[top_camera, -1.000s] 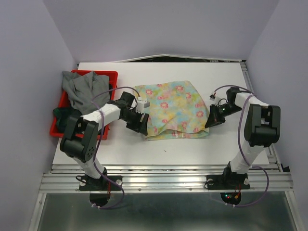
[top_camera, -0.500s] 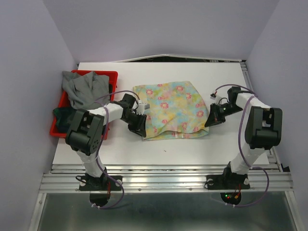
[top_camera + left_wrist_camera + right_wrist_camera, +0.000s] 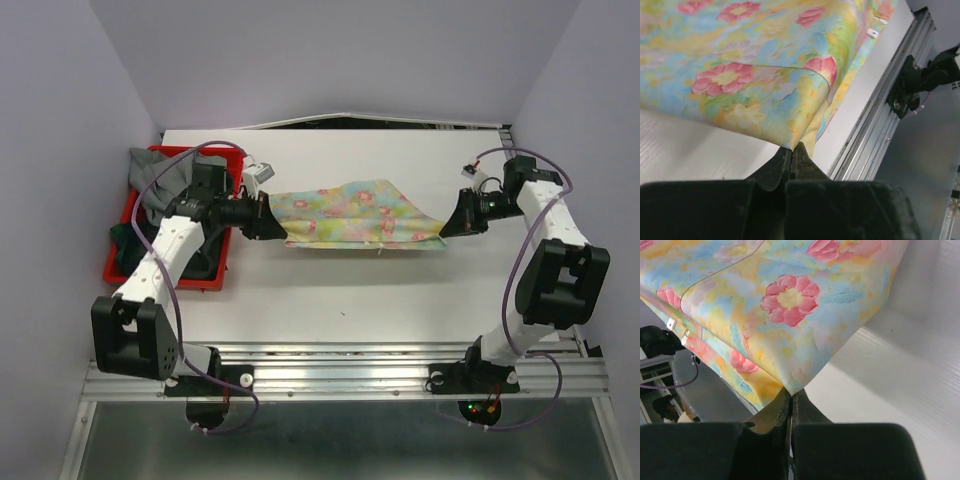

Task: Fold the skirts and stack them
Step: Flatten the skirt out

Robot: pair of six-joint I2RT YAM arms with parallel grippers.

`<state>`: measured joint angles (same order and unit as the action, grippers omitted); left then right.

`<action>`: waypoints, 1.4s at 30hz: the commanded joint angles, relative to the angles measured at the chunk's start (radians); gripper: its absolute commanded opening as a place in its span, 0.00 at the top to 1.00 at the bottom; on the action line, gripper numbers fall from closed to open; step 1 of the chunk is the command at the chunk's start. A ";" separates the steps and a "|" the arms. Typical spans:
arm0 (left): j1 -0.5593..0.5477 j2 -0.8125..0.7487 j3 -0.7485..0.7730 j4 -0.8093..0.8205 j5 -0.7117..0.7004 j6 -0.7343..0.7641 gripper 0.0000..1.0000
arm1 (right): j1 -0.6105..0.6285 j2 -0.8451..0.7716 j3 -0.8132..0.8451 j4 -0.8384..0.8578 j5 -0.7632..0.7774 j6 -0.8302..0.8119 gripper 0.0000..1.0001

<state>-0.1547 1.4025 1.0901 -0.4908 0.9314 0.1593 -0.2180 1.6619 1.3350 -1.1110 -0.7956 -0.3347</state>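
Over the middle of the table, I had the floral skirt held taut between the arms. The left gripper was pinched shut on its left corner and the right gripper clamped on its right corner, both jaws fully closed on cloth. By my reckoning the job was barely begun: this skirt showed no finished fold, no stack lay on the table, and the grey skirt, with darker cloth beneath, sat heaped in the red bin at the left.
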 commanded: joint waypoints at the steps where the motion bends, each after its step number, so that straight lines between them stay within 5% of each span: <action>1: 0.015 -0.071 0.017 -0.052 0.093 0.034 1.00 | -0.034 -0.050 0.084 -0.095 -0.025 -0.044 0.99; 5: 0.015 -0.076 0.089 0.013 0.136 -0.027 1.00 | -0.034 -0.054 0.208 -0.089 -0.145 0.056 0.99; 12: 0.011 0.113 0.331 0.294 0.057 -0.268 1.00 | -0.034 0.093 0.510 0.270 -0.120 0.460 0.99; 22: 0.014 0.668 1.162 0.296 -0.017 -0.311 1.00 | -0.034 0.455 0.998 0.646 0.053 0.675 0.99; 25: 0.017 0.713 1.249 0.366 -0.040 -0.319 1.00 | -0.034 0.487 1.085 0.718 0.078 0.701 0.99; 30: 0.024 0.650 1.193 0.478 -0.060 -0.294 1.00 | -0.034 0.461 1.084 0.832 0.081 0.752 0.99; 34: 0.024 0.575 0.988 0.449 -0.060 -0.227 1.00 | -0.034 0.389 0.809 0.821 0.019 0.674 0.99; 37: 0.015 0.521 0.680 0.413 -0.098 -0.166 1.00 | -0.008 0.349 0.579 0.755 0.022 0.513 0.99; 42: -0.015 0.558 0.479 0.223 -0.129 -0.034 1.00 | 0.011 0.351 0.355 0.582 0.050 0.352 0.99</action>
<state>-0.1638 1.9308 1.6707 -0.1013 0.8539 -0.0032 -0.2012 2.0048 1.8301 -0.4046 -0.7998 0.1967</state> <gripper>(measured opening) 0.026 0.025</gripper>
